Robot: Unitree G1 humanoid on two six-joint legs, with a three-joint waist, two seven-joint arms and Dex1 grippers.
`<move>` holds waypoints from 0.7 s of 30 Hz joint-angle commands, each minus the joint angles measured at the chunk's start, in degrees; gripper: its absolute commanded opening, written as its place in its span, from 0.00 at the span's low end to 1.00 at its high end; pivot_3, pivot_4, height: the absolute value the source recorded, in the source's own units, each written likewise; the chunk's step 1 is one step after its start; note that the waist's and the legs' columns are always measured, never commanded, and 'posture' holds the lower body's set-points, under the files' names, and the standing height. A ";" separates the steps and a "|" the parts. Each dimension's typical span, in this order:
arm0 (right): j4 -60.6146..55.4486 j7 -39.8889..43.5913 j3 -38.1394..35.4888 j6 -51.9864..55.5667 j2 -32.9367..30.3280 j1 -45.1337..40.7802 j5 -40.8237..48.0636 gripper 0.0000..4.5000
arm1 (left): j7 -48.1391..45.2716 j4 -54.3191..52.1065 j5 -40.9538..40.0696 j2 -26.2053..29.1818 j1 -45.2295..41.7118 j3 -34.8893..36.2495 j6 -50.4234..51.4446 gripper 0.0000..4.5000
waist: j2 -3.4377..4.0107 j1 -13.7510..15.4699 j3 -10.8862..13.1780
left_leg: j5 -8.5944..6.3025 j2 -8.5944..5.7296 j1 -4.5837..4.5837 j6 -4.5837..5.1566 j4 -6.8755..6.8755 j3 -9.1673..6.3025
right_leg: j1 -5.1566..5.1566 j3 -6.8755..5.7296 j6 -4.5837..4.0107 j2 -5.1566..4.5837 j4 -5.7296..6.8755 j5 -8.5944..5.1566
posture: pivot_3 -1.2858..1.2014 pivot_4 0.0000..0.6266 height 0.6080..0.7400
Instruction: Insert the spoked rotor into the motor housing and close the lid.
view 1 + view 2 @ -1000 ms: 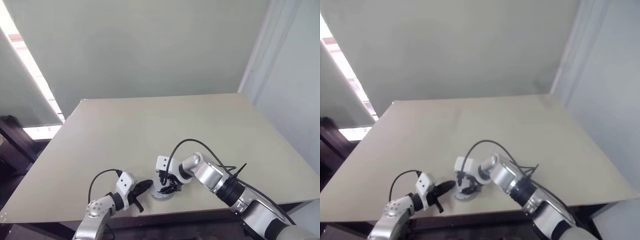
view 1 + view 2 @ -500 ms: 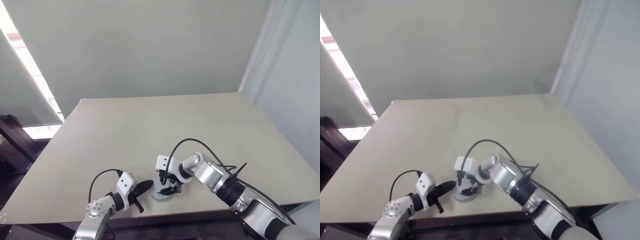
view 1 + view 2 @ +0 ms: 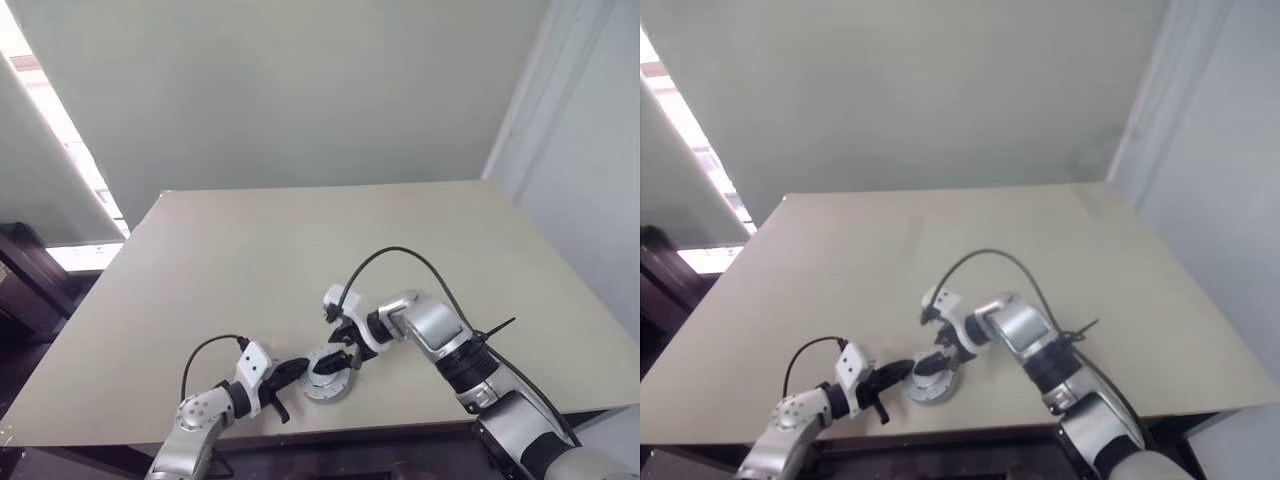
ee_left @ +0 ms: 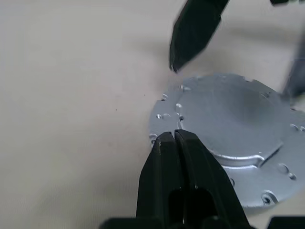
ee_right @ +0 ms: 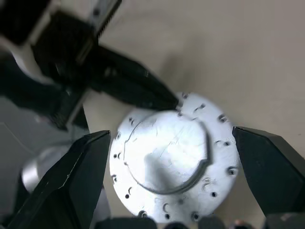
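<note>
The lid [image 3: 329, 378] sits flat near the worktop's [image 3: 300, 250] front edge (a round silver disc, raised hub up, small holes round its rim). The left pincer [image 4: 174, 137], fingers pressed together, has its tips touching the lid's rim at about nine o'clock. The right pincer [image 5: 175, 157] hangs just above the lid with its fingers spread wide, one on either side, gripping nothing.

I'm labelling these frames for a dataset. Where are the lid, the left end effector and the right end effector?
lid [image 5: 171, 162]: right wrist view, raised centre.
left end effector [image 4: 174, 136]: left wrist view, closed fingertips at the lid's rim.
right end effector [image 5: 171, 136]: right wrist view, midway between its open fingers.
</note>
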 commanded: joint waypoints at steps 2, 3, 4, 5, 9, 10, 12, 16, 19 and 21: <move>2.73 -3.79 -6.25 3.92 -0.39 -2.65 3.13 1.00 | -0.37 1.93 1.78 0.03 0.01 -1.88 1.17 0.00 | 0.01 0.04 -0.01 | 0.00 -0.01 -0.09 0.00 0.00 0.00 | -0.07 -0.01 -0.01 0.00 -0.01 0.00 | 0.52 0.00 1.00; 3.90 -4.98 -7.78 4.42 -0.21 -2.90 3.62 1.00 | -0.40 1.85 1.76 0.06 -0.06 -1.93 1.23 0.00 | 0.00 0.04 -0.01 | 0.00 -0.02 -0.10 0.00 -0.01 -0.01 | -0.07 -0.01 -0.01 0.00 -0.01 0.00 | 0.52 0.00 1.00; 5.03 -6.33 -9.13 5.06 -0.04 -3.20 3.93 1.00 | -0.40 1.69 1.74 0.07 -0.09 -1.97 1.35 0.00 | 0.00 0.02 -0.01 | 0.00 -0.03 -0.13 0.00 -0.01 0.00 | -0.07 -0.01 -0.01 -0.01 -0.02 0.00 | 0.52 0.00 1.00; 5.97 -7.37 -10.09 5.11 -0.03 -3.35 4.17 1.00 | -0.40 1.55 1.72 0.08 -0.12 -2.01 1.45 0.00 | 0.01 0.01 -0.01 | 0.00 -0.04 -0.15 0.01 0.00 0.01 | -0.08 0.00 -0.01 -0.02 -0.02 0.00 | 0.52 0.00 1.00; 9.99 -11.91 -14.96 8.42 0.07 -3.64 5.55 1.00 | -0.52 0.70 1.59 0.11 -0.09 -2.24 2.05 0.00 | 0.01 -0.01 -0.01 | 0.00 -0.05 -0.16 0.01 0.01 0.02 | -0.08 0.01 -0.01 -0.02 -0.01 0.00 | 0.52 0.00 1.00; 10.80 -12.81 -16.37 9.87 -0.03 -3.55 6.06 1.00 | -0.59 0.38 1.56 0.13 -0.09 -2.33 2.19 0.00 | 0.02 -0.01 -0.01 | 0.00 -0.05 -0.16 0.01 0.01 0.02 | -0.08 0.01 -0.01 -0.02 -0.01 0.00 | 0.52 0.00 1.00; 11.86 -14.27 -18.87 13.08 -0.30 -3.39 7.25 1.00 | -0.63 -0.26 1.46 0.14 -0.09 -2.43 2.55 0.00 | 0.02 -0.01 -0.01 | 0.00 -0.05 -0.16 0.02 0.01 0.02 | -0.07 0.02 -0.01 -0.02 -0.01 0.00 | 0.52 0.00 1.00; 11.51 -14.71 -21.79 21.15 -1.45 -2.50 10.67 1.00 | -0.74 -1.26 1.26 0.24 -0.10 -2.49 3.21 0.00 | 0.04 -0.04 -0.02 | 0.00 -0.05 -0.18 0.03 0.01 0.04 | -0.08 0.04 -0.01 -0.02 -0.01 0.00 | 0.52 0.00 1.00; 10.64 -15.25 -22.36 25.85 -2.15 -1.15 12.79 1.00 | -0.93 -1.33 1.26 0.30 -0.13 -2.60 3.29 0.00 | 0.04 -0.03 -0.03 | 0.01 -0.05 -0.18 0.03 0.01 0.04 | -0.07 0.04 -0.01 -0.01 -0.01 0.00 | 0.52 0.00 1.00; 10.87 -15.70 -23.08 28.94 -1.93 0.40 14.42 1.00 | -0.93 -1.42 1.28 0.28 -0.10 -2.68 3.38 0.00 | 0.05 -0.05 -0.04 | 0.01 -0.05 -0.17 0.04 0.01 0.04 | -0.06 0.03 -0.01 -0.01 -0.01 0.00 | 0.52 0.00 1.00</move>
